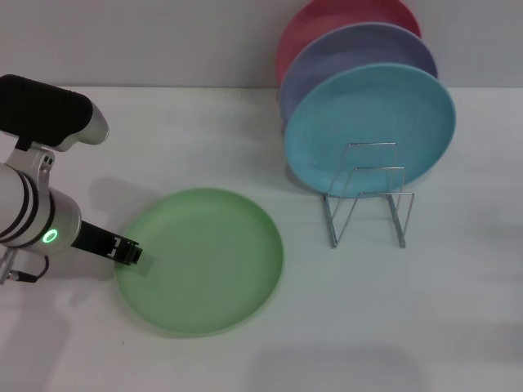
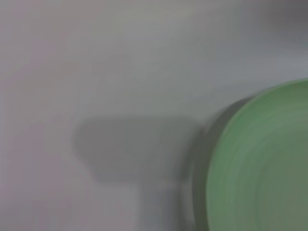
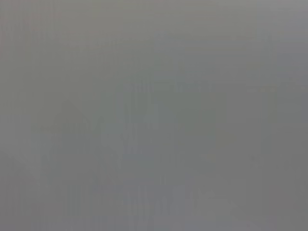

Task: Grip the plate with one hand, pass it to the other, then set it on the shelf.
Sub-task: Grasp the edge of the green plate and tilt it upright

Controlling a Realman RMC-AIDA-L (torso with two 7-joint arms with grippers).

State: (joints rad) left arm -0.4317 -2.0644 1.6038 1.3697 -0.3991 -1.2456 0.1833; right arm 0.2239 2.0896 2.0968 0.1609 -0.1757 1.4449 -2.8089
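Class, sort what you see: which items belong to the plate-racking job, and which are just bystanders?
In the job: round light-green plastic plate; thin silver wire rack; left claw at the plate's rim.
Bystanders: turquoise plate; lavender plate; red plate.

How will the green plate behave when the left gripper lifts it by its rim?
The green plate looks like thin rigid plastic, so probably light and stiff. Its smooth shallow rim may slip in the left gripper. Lying flat on the table, gripped at one edge, it will likely tilt.
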